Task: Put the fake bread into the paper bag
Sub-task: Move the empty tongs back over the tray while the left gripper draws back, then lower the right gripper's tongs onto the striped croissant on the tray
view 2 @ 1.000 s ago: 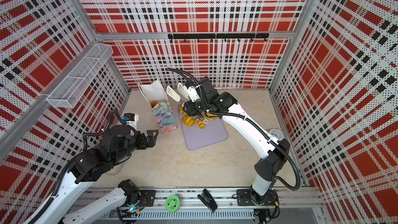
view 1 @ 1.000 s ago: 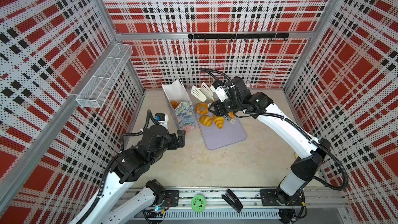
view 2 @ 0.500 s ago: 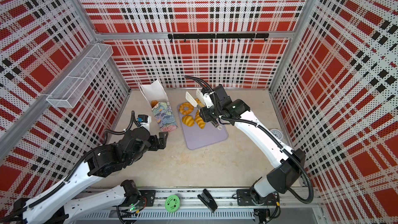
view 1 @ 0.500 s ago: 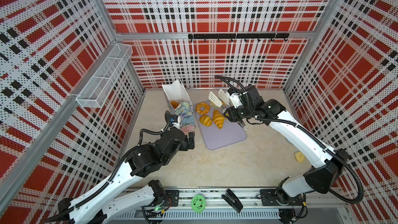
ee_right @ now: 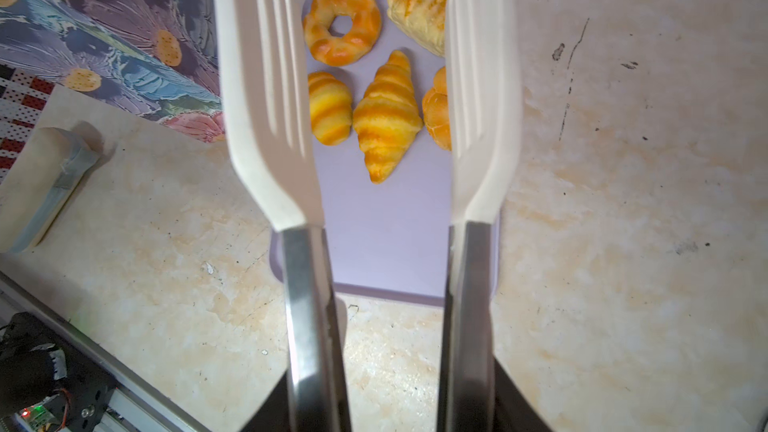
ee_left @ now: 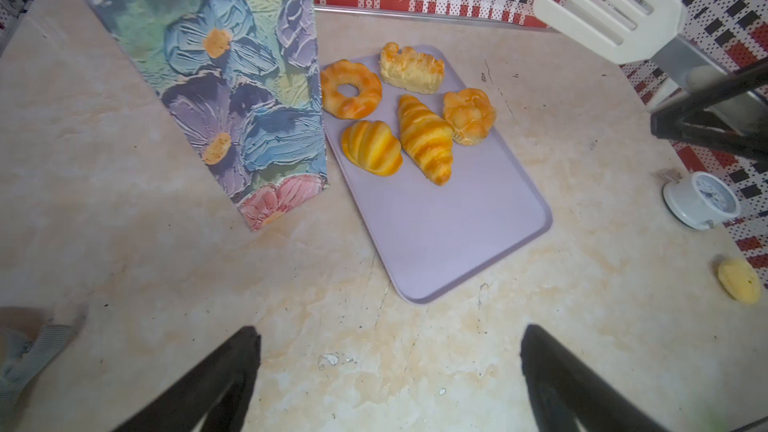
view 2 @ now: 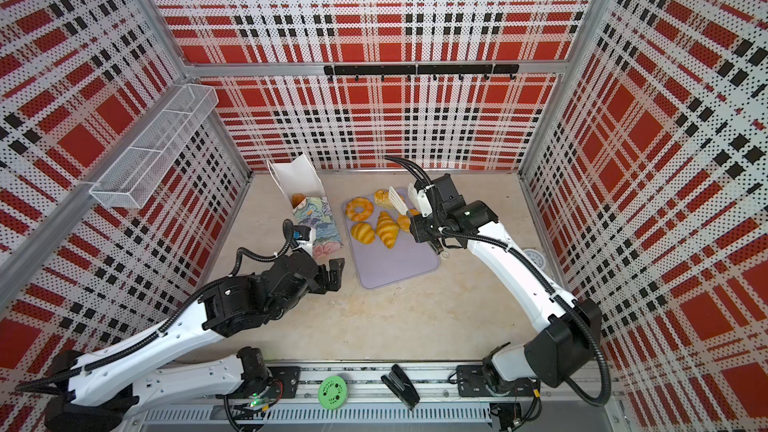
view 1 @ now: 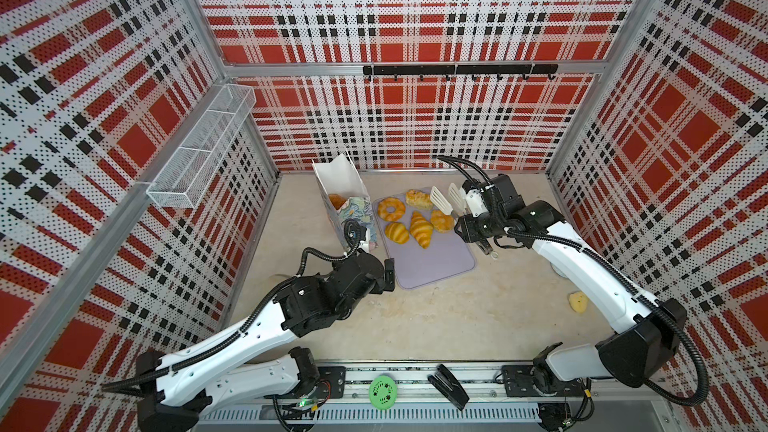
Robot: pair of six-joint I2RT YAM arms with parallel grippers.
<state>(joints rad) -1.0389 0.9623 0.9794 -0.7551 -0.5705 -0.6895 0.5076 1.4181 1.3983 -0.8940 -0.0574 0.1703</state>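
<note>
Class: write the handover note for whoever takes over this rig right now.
Left pincer: open, empty, high over the table near the bag.
Right pincer: shut on tongs, blades apart and empty above the tray.
Done: at least one bread in the bag.
Left: five on the tray: doughnut, braid, short croissant, long croissant, bun; also a yellow piece on the table by the right arm, possibly bread.

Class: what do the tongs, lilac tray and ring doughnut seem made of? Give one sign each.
Tongs: white plastic-looking heads, shiny metal arms. Lilac tray: matte plastic or silicone, moulded rim. Ring doughnut: probably painted plastic or foam, glossy sheen.
</note>
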